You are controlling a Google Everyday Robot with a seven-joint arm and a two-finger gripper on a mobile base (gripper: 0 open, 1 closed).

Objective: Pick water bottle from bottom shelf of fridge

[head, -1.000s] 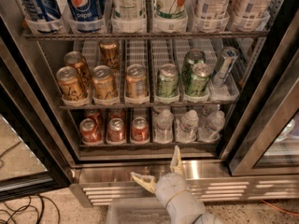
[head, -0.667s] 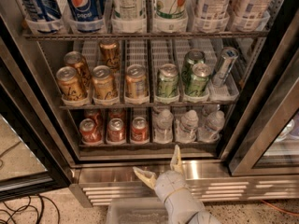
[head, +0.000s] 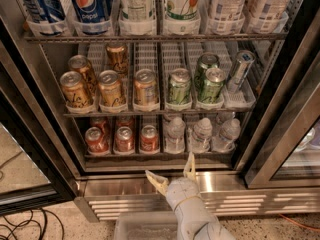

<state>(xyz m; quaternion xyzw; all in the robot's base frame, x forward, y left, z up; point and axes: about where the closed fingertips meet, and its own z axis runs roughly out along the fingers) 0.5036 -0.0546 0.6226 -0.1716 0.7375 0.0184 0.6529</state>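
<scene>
Spread wide and gripping nothing, the robot's pale two-finger gripper [head: 168, 166] is hovering low in front of the large stainless-steel drinks fridge [head: 235, 181], just above the louvred steel grille [head: 250, 204] at its base. From my remote seat I am seeing one finger [head: 154, 179] pointing up and to the left, while the other [head: 190, 163] is standing nearly upright. Its tip is reaching the steel front rail of the lowest rack, the bottom shelf [head: 105, 156].

On that shelf, three small clear ribbed plastic water bottles [head: 201, 134] with white caps are standing side by side in the right-hand lanes. The upright finger is lining up below the gap between the left and middle bottles, and I am seeing no contact with either of them. Three red soda cans [head: 124, 139] are filling the left-hand lanes of the same shelf.

One rack up, gold cans [head: 111, 88] are sitting on the left and green cans [head: 179, 86] on the right, with a slim silver can [head: 240, 70] leaning at the far right. Above them, tall blue cola cans [head: 90, 6] and other large cans are lining the top rack. At the left, a black-framed glass door [head: 285, 129] is standing open. Below the arm, a grey plastic bin [head: 145, 226] is showing, and dark cables [head: 20, 226] are lying on the floor at lower left.
</scene>
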